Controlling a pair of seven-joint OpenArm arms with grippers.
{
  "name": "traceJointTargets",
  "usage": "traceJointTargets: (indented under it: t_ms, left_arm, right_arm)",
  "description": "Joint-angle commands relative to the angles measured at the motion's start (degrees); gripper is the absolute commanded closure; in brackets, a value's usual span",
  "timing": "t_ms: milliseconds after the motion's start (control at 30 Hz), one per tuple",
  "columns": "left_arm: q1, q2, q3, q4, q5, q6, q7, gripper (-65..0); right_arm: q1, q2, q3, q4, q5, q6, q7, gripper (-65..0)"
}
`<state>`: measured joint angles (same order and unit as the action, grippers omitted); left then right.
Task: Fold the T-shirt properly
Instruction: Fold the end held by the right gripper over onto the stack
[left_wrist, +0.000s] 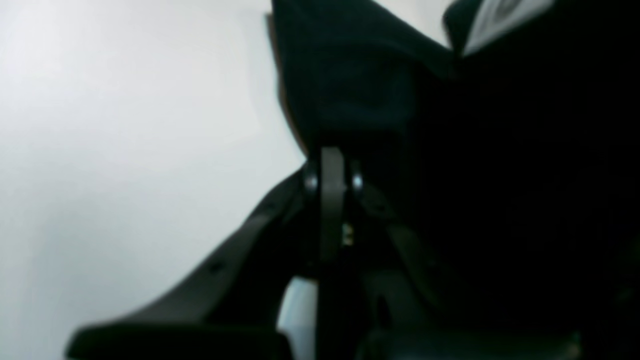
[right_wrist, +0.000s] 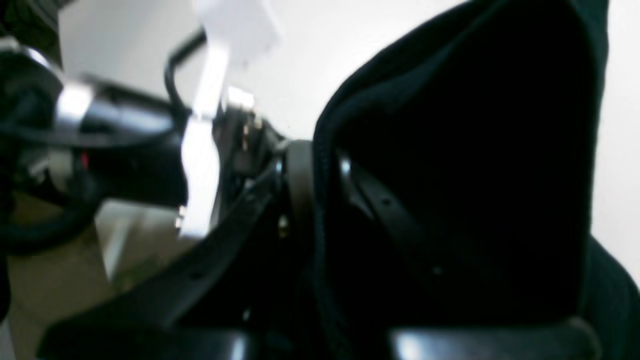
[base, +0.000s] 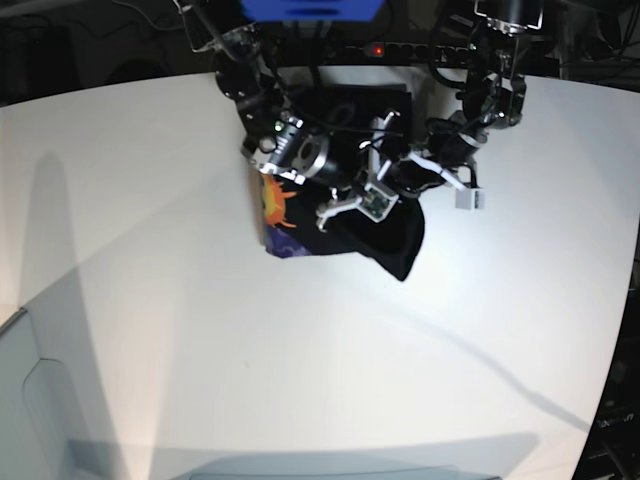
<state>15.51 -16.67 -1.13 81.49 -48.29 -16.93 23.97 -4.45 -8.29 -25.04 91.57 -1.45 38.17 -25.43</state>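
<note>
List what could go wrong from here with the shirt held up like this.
1. Both grippers, left gripper and right gripper, pinch the T-shirt close together, so it hangs bunched and may land creased rather than flat.
2. The arms crowd each other above the table; they might collide.
3. The right pinch holds only an edge, which could slip.

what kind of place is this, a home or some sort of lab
Most likely a robotics lab or test bench, not a home. A big bare white table carries only a black T-shirt, two robot arms reach in from the far edge, and cables and a power strip run along the dark back.
</note>
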Motion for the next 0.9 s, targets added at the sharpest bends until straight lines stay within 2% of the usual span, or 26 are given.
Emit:
traceJointTargets:
  t_ms: [0, 133, 300, 467, 600, 700, 800, 867]
  left_arm:
    - [0.4, -0.6, 0.1, 0.4, 1.4, 1.0, 2.1, 0.0]
    - [0.5, -1.6, 0.0, 0.6, 1.3, 1.0, 2.2, -0.9]
    - [1.5, -2.7, -0.4, 3.4, 1.1, 1.0, 2.2, -9.8]
    - [1.7, -3.2, -0.4, 8.2, 1.2, 1.0, 2.2, -12.7]
    - [3.4, -5.2, -0.5, 10.9, 0.9, 1.0, 2.2, -15.5]
    - [5.0, -6.8, -0.9, 12.2, 0.8, 1.0, 2.1, -20.3]
    - [7.7, -7.0, -4.8, 13.3, 0.8, 1.0, 2.1, -25.0]
    - [9.3, -6.9, -7.9, 14.0, 0.8, 0.9, 2.1, -26.5]
  right_arm:
    - [0.8, -0.7, -0.2, 0.9, 1.2, -0.9, 1.7, 0.0]
    - [1.4, -0.3, -0.1, 1.0, 1.1, -0.9, 1.5, 0.0]
    - [1.1, 2.0, -0.2, 1.0, 1.1, -0.9, 1.7, 0.0]
    - [1.0, 2.8, -0.5, 1.0, 1.1, -0.6, 1.3, -0.1]
    - [0.8, 3.0, -0.6, 1.0, 1.1, -0.6, 1.3, -13.8]
    - [0.0, 2.9, -0.6, 1.6, 1.3, -0.5, 1.8, -23.8]
    - [-1.0, 2.7, -0.2, 5.4, 1.3, -0.8, 1.8, -29.6]
    - [-1.3, 2.7, -0.1, 8.4, 1.4, -0.8, 1.8, -30.6]
